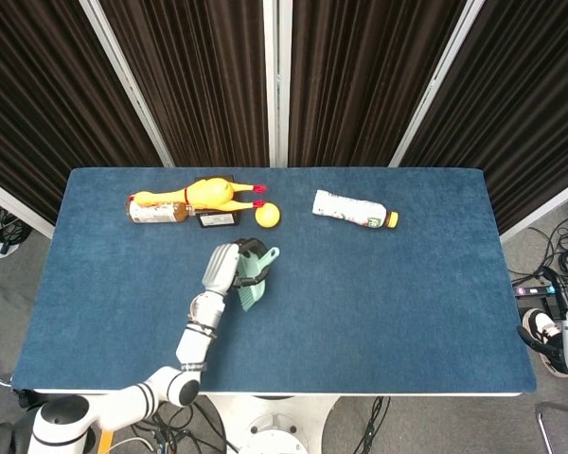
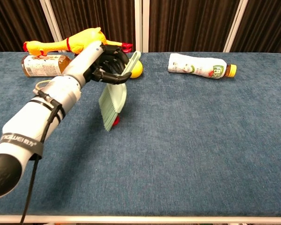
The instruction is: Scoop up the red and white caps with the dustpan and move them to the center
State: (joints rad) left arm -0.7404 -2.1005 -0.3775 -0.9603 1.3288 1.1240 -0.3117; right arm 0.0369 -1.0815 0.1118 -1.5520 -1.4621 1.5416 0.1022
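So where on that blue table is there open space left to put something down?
The whole near half of the table is bare, and so is the right side below the white bottle. It is crowded along the far left edge: rubber chicken, brown bottle, yellow ball, with the left hand holding the dustpan just in front.

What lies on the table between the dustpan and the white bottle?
Nothing: in the head view, the stretch from the dustpan to the white bottle is bare blue cloth. The chest view agrees.
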